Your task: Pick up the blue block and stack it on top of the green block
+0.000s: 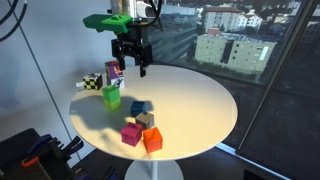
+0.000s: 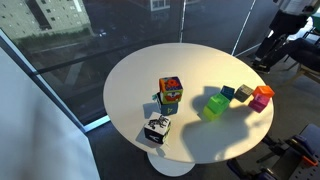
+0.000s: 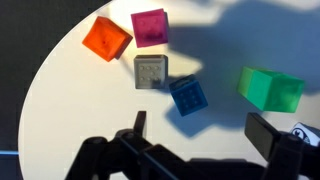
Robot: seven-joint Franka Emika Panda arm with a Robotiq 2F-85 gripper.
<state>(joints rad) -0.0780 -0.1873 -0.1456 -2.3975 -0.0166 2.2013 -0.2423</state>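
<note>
– Gripper point(image 3: 205, 135) check: we see it wide open, holding nothing, hanging above the table point(image 1: 205, 100).
– Agreed. The blue block point(image 3: 187, 95) sits just beside the tan cube point(image 3: 151, 71), apart from the green block point(image 3: 270, 88). We should centre over it, square the jaws to its faces and descend straight. We can read no writing.

Blue block point(image 3: 187, 95) dark blue-teal; green block point(image 3: 271, 88) lime; orange cube point(image 3: 106, 38); magenta cube point(image 3: 150, 27); tan cube point(image 3: 151, 71); black-white checkered cube point(image 2: 157, 128).
</note>
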